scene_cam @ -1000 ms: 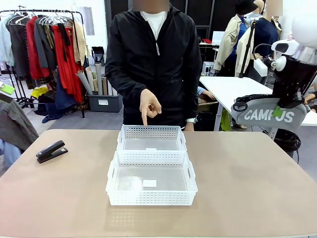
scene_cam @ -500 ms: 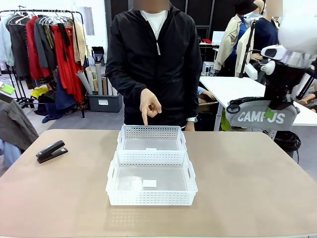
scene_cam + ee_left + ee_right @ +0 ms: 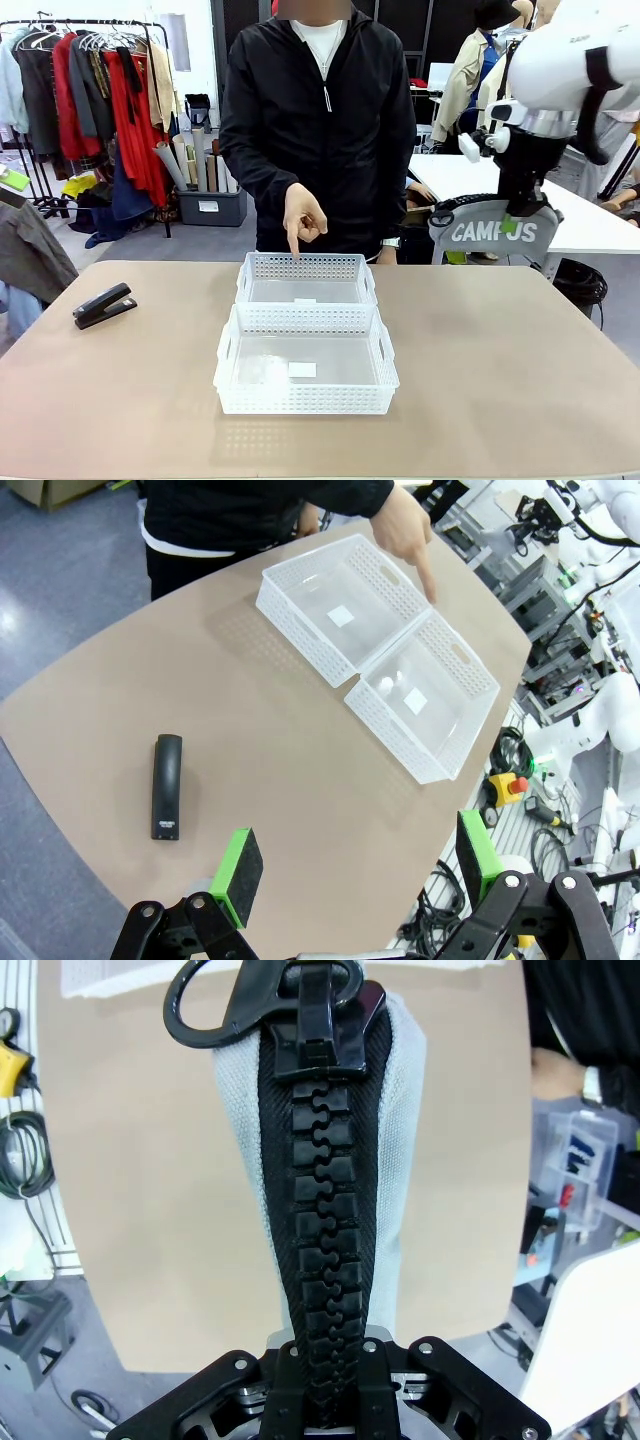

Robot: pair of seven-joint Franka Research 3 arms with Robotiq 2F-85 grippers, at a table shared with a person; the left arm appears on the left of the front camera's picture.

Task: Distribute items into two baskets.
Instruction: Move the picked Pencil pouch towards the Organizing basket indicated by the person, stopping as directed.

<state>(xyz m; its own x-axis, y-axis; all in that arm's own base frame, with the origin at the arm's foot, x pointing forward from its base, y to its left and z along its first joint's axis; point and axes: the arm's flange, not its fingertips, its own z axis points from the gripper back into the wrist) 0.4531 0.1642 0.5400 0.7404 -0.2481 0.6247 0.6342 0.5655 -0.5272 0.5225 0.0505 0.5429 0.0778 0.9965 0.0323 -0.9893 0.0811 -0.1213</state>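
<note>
Gripping the grey pouch aloft, right gripper half hidden

The right gripper's fingers are clamped on the pouch, but little of them can be made out. From the front, one green pad shows over the white "CAMPUS" lettering and covers part of it; the rest sits behind the fabric. The pouch hangs level in the air to the right of the person, higher than the bench; how far back it hangs cannot be judged. The right wrist view adds the black zip running up from between the fingers to a ring pull, with grey cloth on both sides burying the pads.

The left wrist view shows the left gripper with its fingers spread wide and nothing between them, over the bench's edge. It also shows the black stapler lying flat, well apart from the baskets. The near basket and the far basket stand touching, long side to long side. The person's hand points a finger down at the far basket's far rim; whether it touches is unclear
</note>
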